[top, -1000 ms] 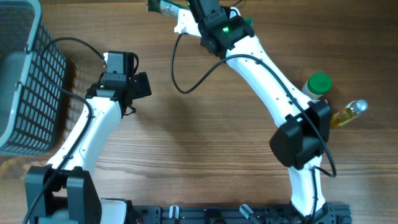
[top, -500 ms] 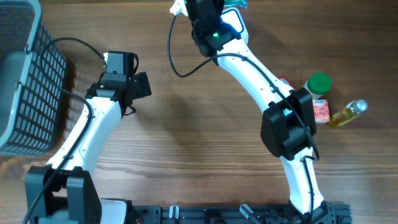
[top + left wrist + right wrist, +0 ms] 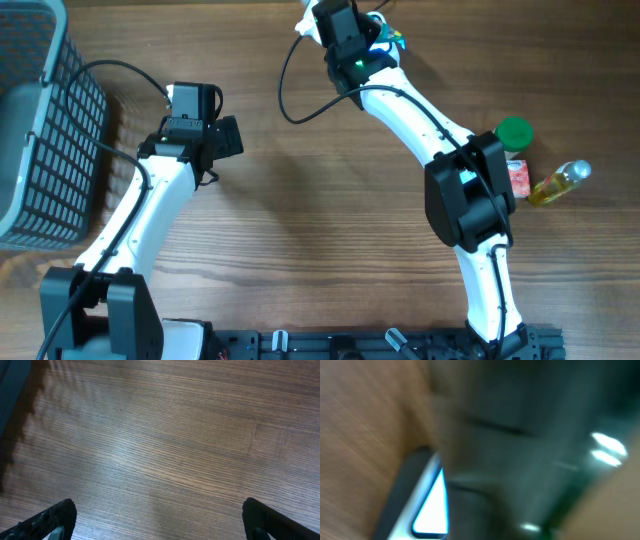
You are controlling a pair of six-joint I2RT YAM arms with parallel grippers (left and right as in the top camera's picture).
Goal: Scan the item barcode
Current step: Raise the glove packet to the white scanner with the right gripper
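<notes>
Left end effector (image 3: 160, 524) first: we see its dark fingertips (image 3: 52, 519) at the two bottom corners of the wrist view. They are spread wide apart with nothing between them, and below them is only the bare wood of the desk (image 3: 165, 445). From overhead, the left arm (image 3: 150, 210) reaches up from the near edge. It stops in the left half of the desk, near a grey mesh basket (image 3: 40, 130) that stands at the left border.

The right arm (image 3: 420, 120) stretches from the near edge all the way to the far edge. The right end effector (image 3: 306, 18) sits at the top border of the overhead view, mostly in view. Its fingers are closed tight. They pinch a dark green item, though the right wrist view is badly smeared. In that view a dark green shape (image 3: 520, 435) fills most of the picture close to the camera. A bright white-blue triangle (image 3: 431, 507) shows at the lower left.

A small teal scrap (image 3: 390, 38) shows just beside the right wrist. Near the right elbow we find three things grouped on the desk:
- a green-capped bottle (image 3: 514, 134), standing upright
- a red packet (image 3: 518, 178), just below the bottle
- a clear bottle of yellow liquid (image 3: 560, 182), standing upright beside the packet
</notes>
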